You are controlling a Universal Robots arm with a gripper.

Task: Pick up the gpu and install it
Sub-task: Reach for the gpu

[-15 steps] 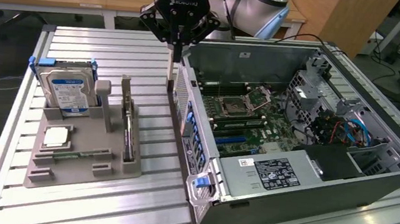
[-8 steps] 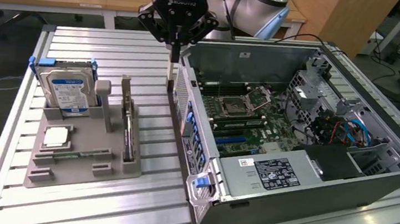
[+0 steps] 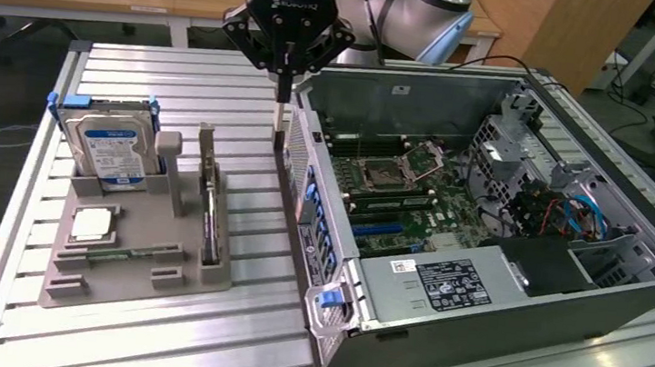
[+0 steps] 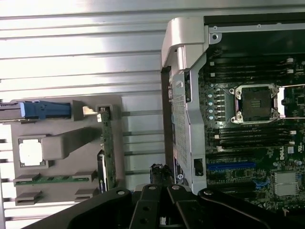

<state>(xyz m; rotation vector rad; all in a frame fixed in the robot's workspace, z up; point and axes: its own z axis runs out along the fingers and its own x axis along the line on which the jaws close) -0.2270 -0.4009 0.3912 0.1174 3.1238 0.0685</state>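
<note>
The gpu (image 3: 212, 217), a thin dark rectangular card with a pale metal end bracket, stands on its long edge in a slot along the right side of a grey moulded holder (image 3: 134, 284), left of centre in the exterior view. The wrist view shows its narrow edge (image 4: 106, 143).

The black two-finger gripper (image 3: 281, 115) hangs in the upper centre of the exterior view, well apart from the card. Its jaws are pressed together, and the slim fingertips (image 4: 159, 171) point down at the strip of ribbed aluminium table (image 3: 165, 340) between the holder and the black computer tower (image 3: 608, 295), which lies open on its side.

The tower fills the right half of the exterior view, its green motherboard (image 3: 412, 192) exposed.

In the holder's upper left corner a silver hard drive with a blue label (image 3: 112, 147) stands upright. A square silvery processor chip (image 3: 92, 225) lies below it.
</note>
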